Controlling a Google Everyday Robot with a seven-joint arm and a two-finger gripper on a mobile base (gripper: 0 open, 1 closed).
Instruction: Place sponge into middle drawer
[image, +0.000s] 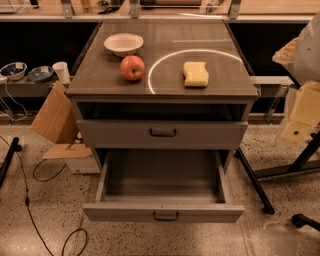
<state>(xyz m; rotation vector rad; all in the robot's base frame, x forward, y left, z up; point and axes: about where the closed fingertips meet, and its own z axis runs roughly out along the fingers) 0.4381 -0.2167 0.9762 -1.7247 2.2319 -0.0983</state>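
1 sponge (195, 74), end effector (300, 117) far R

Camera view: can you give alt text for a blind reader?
A pale yellow sponge lies on top of a grey cabinet, right of a red apple and a white bowl; below, the middle drawer is pulled open and empty. The robot's gripper hangs at the right edge, apart from the sponge.

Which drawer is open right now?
The lower one, the middle drawer, pulled out with bare floor showing; the front panel above it is shut. The gripper hangs at the right edge.
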